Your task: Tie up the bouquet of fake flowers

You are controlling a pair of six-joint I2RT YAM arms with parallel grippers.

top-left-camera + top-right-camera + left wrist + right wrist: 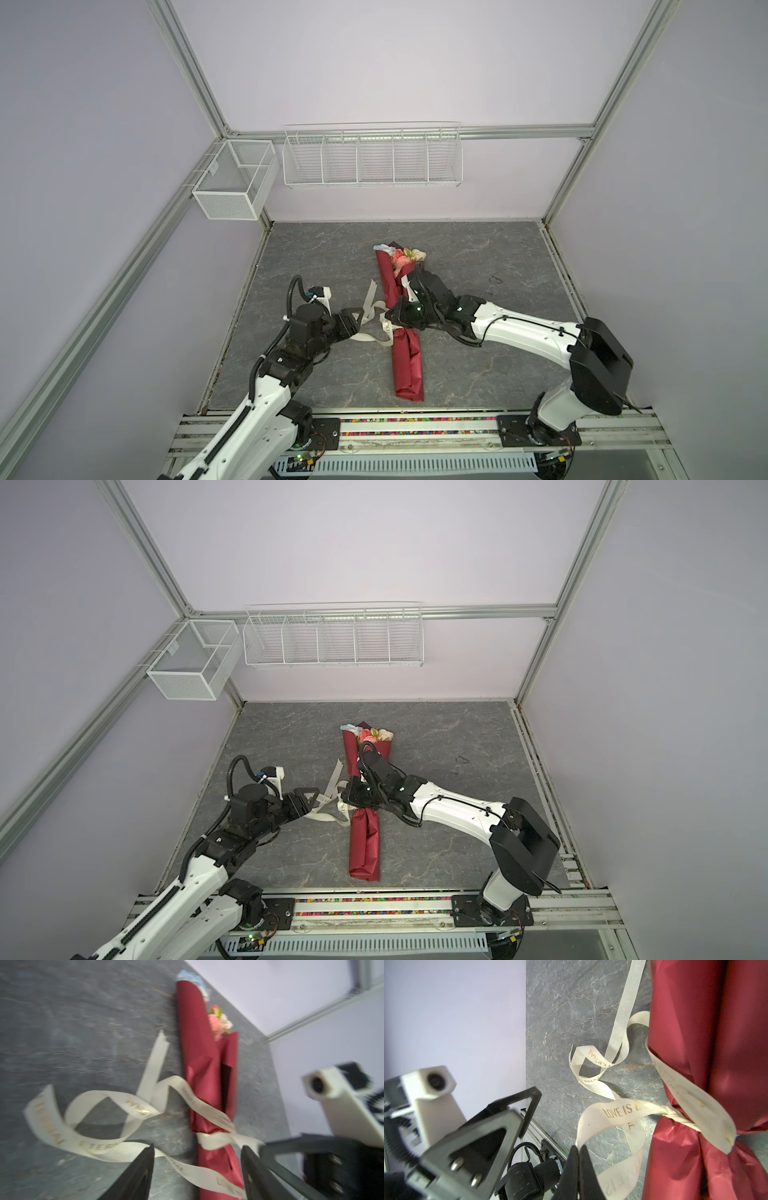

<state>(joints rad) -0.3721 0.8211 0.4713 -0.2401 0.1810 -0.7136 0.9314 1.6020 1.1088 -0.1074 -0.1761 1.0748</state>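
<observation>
The bouquet of fake flowers (pixel 406 361) (pixel 365 850) lies lengthwise on the grey table in dark-red paper, its pink and cream blooms (pixel 402 257) at the far end. A cream printed ribbon (pixel 369 296) (pixel 623 1111) is knotted round the bouquet's middle (pixel 199 1053) (pixel 716 1043), and its loops spill to the left. My right gripper (pixel 390 318) (pixel 347 796) (pixel 579 1147) is shut on one ribbon loop beside the knot. My left gripper (pixel 352 322) (pixel 311 796) (pixel 198 1147) stands open just left of the loops. A ribbon (pixel 141 1109) strand crosses its gap unpinched.
A white wire basket rack (pixel 372 160) hangs on the back wall and a white mesh box (pixel 232 183) on the left wall above the table. A small dark scrap (pixel 494 279) lies on the table at the right. The arms' rail (pixel 415 428) runs along the front edge.
</observation>
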